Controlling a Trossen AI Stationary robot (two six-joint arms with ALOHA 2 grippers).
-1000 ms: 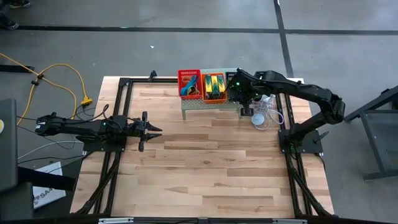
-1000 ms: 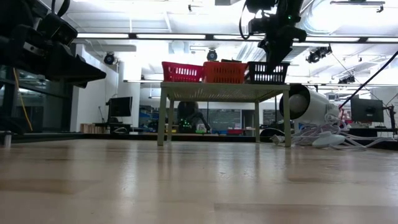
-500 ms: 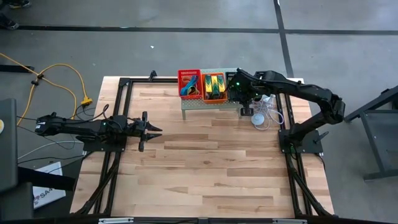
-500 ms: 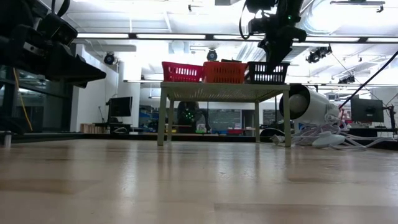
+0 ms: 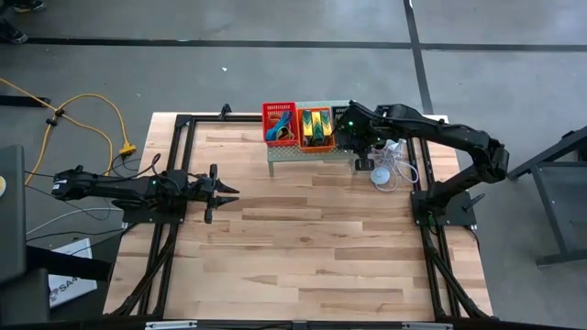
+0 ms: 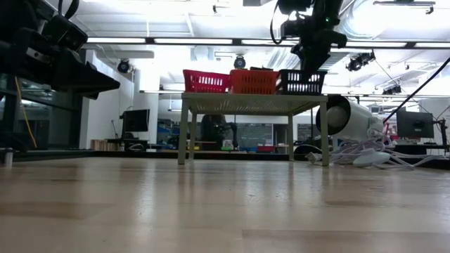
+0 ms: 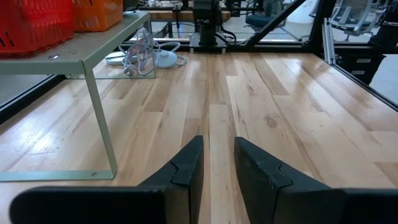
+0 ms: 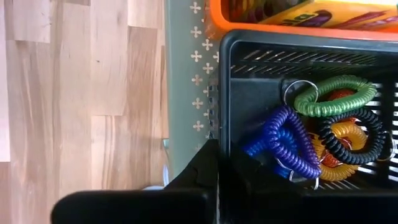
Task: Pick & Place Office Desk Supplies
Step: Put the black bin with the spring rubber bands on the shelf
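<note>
Over on the left, the left gripper [image 5: 223,192] waits low above the bare wood, fingers slightly parted, nothing between them. Across to the shelf [image 5: 284,154]: red basket [image 5: 279,121], orange basket [image 5: 315,126], then the black basket [image 8: 298,112] with the right gripper [image 8: 219,168] at its rim, pinched shut on the thin wall. Inside lie the coiled loops [image 8: 323,127], purple, green, black and orange in a tangled heap. They look light, springy and snag-prone; best pinch across one coil. No common long axis shows.
</note>
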